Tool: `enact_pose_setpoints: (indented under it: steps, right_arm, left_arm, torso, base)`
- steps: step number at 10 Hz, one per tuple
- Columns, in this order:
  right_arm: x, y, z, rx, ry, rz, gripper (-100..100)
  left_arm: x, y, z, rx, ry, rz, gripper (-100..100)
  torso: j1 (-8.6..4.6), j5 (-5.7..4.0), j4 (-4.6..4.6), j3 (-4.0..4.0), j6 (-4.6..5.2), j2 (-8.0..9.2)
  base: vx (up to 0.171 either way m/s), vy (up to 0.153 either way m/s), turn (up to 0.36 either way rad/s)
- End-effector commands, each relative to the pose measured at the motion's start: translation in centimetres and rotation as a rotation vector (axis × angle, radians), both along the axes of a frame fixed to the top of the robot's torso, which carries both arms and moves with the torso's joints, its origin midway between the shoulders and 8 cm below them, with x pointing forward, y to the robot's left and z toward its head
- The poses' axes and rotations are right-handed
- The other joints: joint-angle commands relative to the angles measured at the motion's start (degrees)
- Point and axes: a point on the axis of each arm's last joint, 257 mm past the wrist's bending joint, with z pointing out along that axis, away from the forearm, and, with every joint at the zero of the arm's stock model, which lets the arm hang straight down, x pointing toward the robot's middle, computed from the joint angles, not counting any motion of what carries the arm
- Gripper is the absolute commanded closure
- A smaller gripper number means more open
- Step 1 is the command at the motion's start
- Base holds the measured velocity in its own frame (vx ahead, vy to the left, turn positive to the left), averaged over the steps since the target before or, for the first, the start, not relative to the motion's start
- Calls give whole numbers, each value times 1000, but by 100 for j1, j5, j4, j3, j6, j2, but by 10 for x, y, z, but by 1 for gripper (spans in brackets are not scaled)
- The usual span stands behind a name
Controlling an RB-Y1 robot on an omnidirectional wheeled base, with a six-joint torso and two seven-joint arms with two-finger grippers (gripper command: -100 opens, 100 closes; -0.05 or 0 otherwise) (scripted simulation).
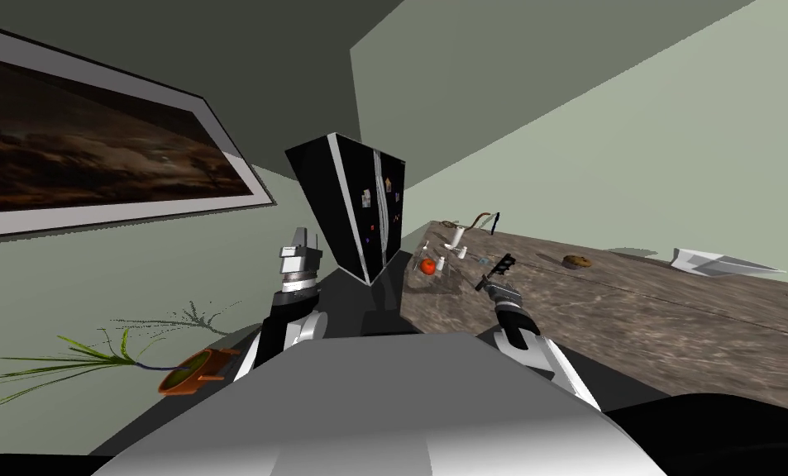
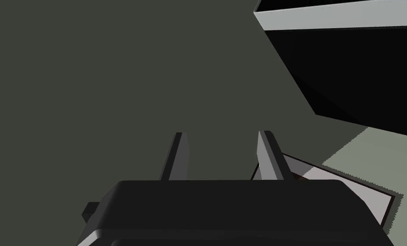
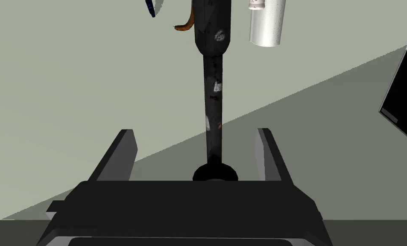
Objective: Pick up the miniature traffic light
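Miniature traffic light (image 3: pixel 213 106) is black, slim-poled, round-footed.

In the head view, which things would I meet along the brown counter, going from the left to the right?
A small red round fruit → black miniature traffic light → brown muffin → white folded, paper-like object.

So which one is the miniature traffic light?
Find the brown counter beside the black fridge. Near its fridge end, between the right gripper's open fingers, is the traffic light: a slim black pole on a round base, unlike the white bottle.
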Motion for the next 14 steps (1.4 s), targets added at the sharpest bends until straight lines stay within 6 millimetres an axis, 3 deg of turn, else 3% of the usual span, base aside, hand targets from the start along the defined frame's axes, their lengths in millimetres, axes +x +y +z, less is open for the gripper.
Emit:
enact_pose_setpoints:
  steps: [1, 3, 4, 5, 6, 10, 12, 14]
  right_arm:
    - [-5, -9, -5, -3, 6, -31, -100]
    - [-6, -10, -6, -1, 7, -36, -100]
    - [-6, -10, -6, -2, 8, -37, 0]
    - [-6, -10, -6, -2, 8, -37, -100]
    - [-6, -10, -6, -2, 8, -37, 100]
    - [-6, -10, -6, -2, 8, -37, 100]
    - [-15, -21, 3, -11, 0, -82, -100]
    - [-27, -33, 12, -19, -8, -130, -100]
  left_arm:
    - [0, 0, 0, 0, 0, 0, 0]
    - [0, 0, 0, 0, 0, 0, 0]
    - [0, 0, 0, 0, 0, 0, 0]
    - [0, 0, 0, 0, 0, 0, 0]
    - [0, 0, 0, 0, 0, 0, 0]
    - [0, 0, 0, 0, 0, 0, 0]
    - [0, 0, 0, 0, 0, 0, 0]
    - [0, 0, 0, 0, 0, 0, 0]
  torso:
    - [0, 0, 0, 0, 0, 0]
    - [3, 2, -1, 0, -1, 3]
    - [-20, -2, 3, 10, -3, 20]
    - [-36, -6, 6, 17, -2, 32]
    - [-42, -8, 8, 21, -2, 38]
    - [-46, -9, 9, 23, -2, 42]
    - [-46, -9, 9, 23, -2, 42]
    - [-8, -1, -1, -2, -1, -3]
  base:
    - [133, 140, -187]
    - [65, 82, -87]
    - [8, 11, 4]
    - [0, 0, 0]
    - [0, 0, 0]
    - [0, 0, 0]
    - [47, 27, -69]
    - [140, 115, -113]
